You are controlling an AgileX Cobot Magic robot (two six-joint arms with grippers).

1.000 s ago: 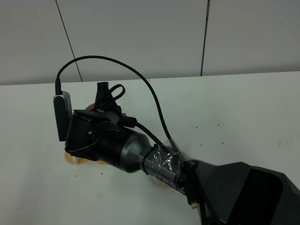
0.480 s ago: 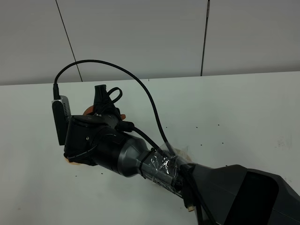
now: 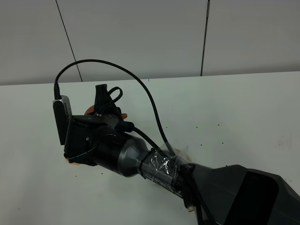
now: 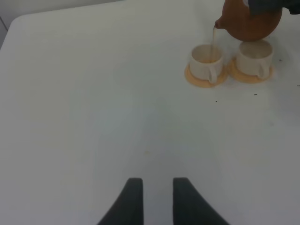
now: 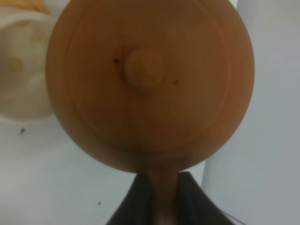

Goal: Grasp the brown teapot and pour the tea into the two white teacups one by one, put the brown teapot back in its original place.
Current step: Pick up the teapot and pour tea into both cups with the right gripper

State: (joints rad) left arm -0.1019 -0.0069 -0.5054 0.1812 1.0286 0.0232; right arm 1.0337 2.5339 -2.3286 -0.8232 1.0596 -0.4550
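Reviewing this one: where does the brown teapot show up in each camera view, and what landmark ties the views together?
Left wrist: brown teapot at the frame's edge, tilted, pouring into one white teacup.
Right wrist: fills the frame, seen lid-on, knob central.
Exterior high: almost hidden under the right arm; only brown slivers show.
Landmark: the right claw, shut on its handle.

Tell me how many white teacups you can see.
2. One teacup stands under the spout of the brown teapot, catching tea; the other teacup stands beside it.
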